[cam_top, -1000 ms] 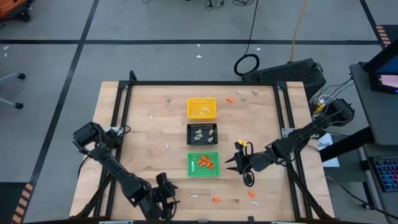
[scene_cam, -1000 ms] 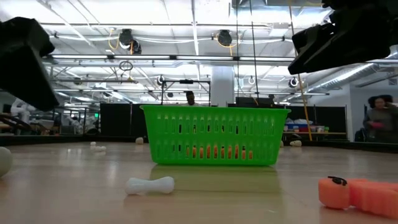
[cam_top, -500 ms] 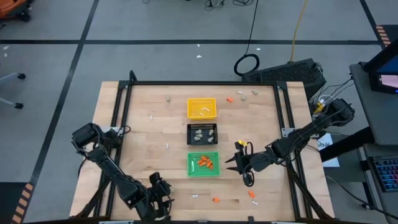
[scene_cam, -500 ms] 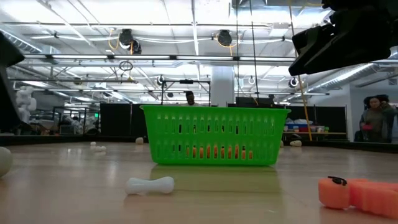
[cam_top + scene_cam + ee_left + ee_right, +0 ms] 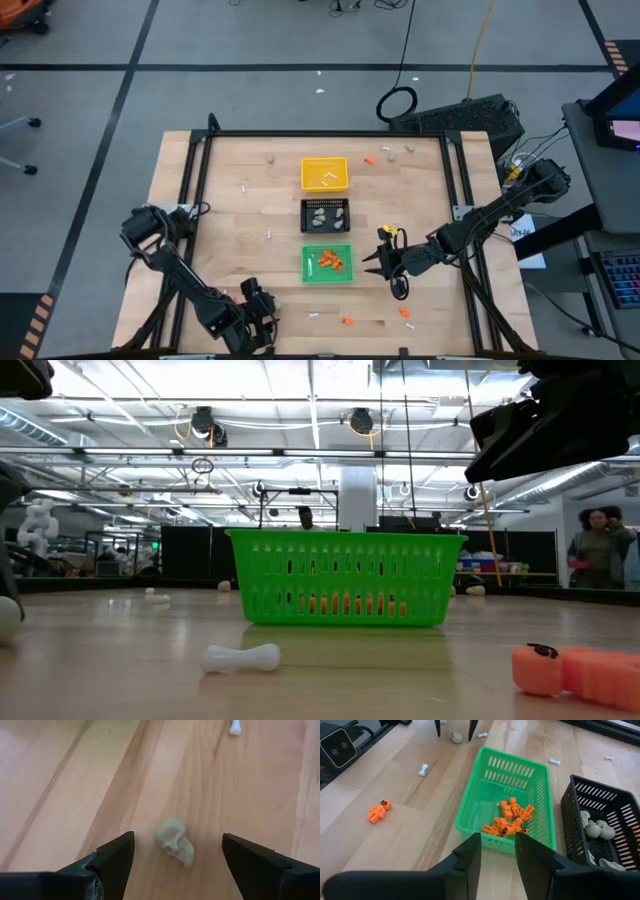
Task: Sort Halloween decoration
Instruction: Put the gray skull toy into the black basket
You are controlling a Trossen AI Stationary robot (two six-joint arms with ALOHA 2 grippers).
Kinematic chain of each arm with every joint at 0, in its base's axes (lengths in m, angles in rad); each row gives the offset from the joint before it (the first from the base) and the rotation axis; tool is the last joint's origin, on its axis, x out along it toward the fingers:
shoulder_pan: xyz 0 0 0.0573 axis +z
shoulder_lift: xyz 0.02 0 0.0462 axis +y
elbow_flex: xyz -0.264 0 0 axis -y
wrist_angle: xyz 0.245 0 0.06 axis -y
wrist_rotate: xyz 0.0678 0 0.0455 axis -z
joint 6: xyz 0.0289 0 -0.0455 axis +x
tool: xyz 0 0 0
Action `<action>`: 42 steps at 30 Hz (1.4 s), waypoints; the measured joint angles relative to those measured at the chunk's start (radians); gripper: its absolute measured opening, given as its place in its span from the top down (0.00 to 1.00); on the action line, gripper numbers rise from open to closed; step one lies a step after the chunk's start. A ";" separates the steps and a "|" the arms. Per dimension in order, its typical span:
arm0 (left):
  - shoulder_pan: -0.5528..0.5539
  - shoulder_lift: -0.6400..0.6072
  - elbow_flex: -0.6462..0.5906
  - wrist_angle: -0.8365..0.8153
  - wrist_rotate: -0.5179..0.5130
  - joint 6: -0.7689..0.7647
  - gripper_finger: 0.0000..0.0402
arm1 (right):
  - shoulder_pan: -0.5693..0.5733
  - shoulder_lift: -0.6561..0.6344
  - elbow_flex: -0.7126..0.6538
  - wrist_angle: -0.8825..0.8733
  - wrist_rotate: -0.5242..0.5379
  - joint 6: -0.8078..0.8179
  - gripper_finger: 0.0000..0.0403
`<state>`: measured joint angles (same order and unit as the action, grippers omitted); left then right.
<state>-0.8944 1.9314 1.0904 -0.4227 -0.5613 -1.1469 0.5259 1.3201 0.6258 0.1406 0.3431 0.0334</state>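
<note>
- The left gripper (image 5: 175, 855) hangs low over the table's near edge, jaws spread wide around a beige-grey skull-shaped lump (image 5: 175, 841) lying on the wood between them, untouched.
- The right gripper (image 5: 497, 851) hovers beside the green slatted tray (image 5: 540, 805), fingers narrowly parted, holding nothing.
- Orange figures (image 5: 509, 819) are heaped inside the tray.
- A white bone (image 5: 241, 657) lies loose on the wood.

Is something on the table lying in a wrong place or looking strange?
Nothing looks damaged, but several pieces lie loose outside the trays: a beige skull between the open left gripper fingers, a white bone on the wood, and an orange figure beside the green tray. The right gripper hovers at that tray, holding nothing.
</note>
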 joint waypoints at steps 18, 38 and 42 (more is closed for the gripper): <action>-0.003 0.045 0.003 0.012 -0.061 0.001 0.39 | 0.000 0.000 0.000 -0.003 0.000 -0.001 0.74; 0.000 0.047 0.002 -0.009 -0.060 0.008 0.82 | 0.000 0.000 0.000 -0.003 0.000 -0.001 0.74; 0.000 0.047 0.002 -0.007 -0.061 0.008 0.81 | 0.000 0.000 0.000 -0.003 0.000 -0.001 0.74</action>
<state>-0.8948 1.9785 1.0920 -0.4297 -0.6226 -1.1389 0.5259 1.3201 0.6262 0.1375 0.3428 0.0326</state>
